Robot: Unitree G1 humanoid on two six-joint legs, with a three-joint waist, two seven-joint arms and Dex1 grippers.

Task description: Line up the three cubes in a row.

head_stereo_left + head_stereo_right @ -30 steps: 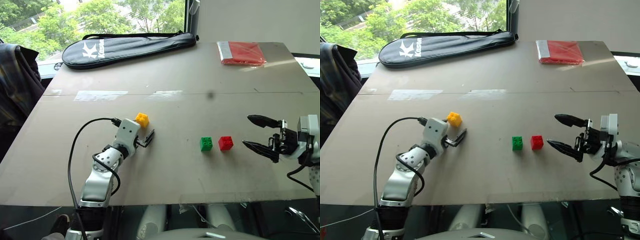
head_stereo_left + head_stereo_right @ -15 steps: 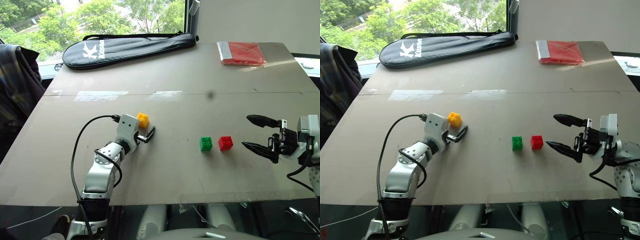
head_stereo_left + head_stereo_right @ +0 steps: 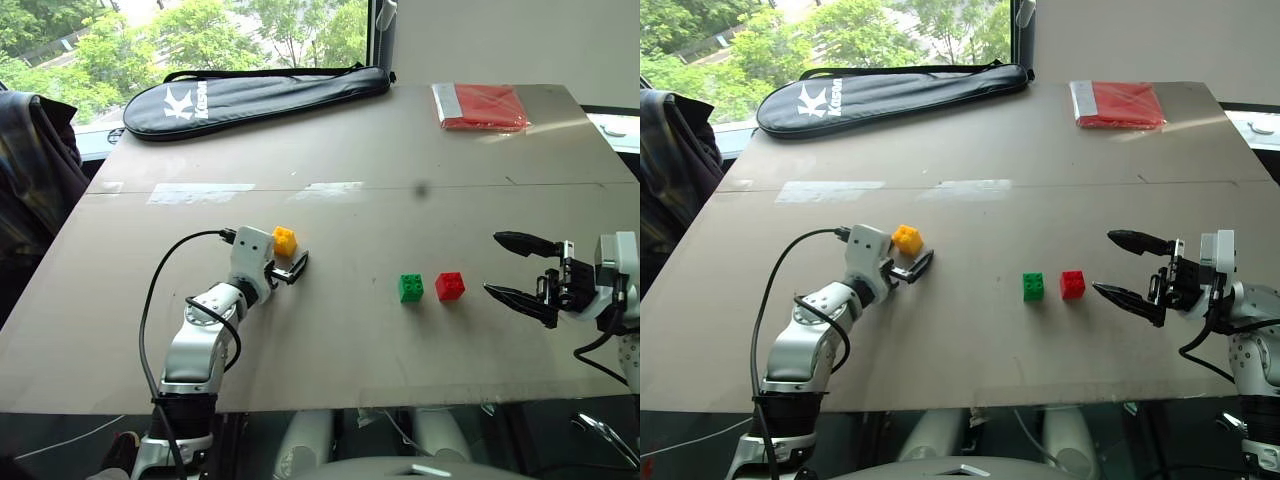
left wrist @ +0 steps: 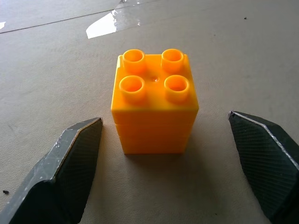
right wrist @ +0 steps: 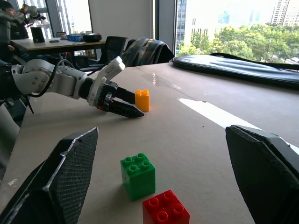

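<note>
The yellow cube [image 4: 154, 100] sits studs up on the worktop [image 3: 380, 160], between the spread jaws of the left gripper [image 3: 292, 268] — a gap shows on either side of it, so neither finger [image 4: 70, 163] touches it. Taking the yellow cube as the landmark, the green cube [image 3: 411, 287] lies well off toward the robot's right and a little nearer the robot, with the red cube [image 3: 450, 286] just beyond it, the two close together but apart. Farther right again hangs the right gripper [image 3: 518, 268], jaws spread wide and holding nothing, pointing at the red cube. Bare worktop runs between the yellow cube and the green one. Beyond the yellow cube, at the far edge, lies a black racket bag [image 3: 250, 95] — and a flat red packet [image 3: 481, 105] in the far right corner.
</note>
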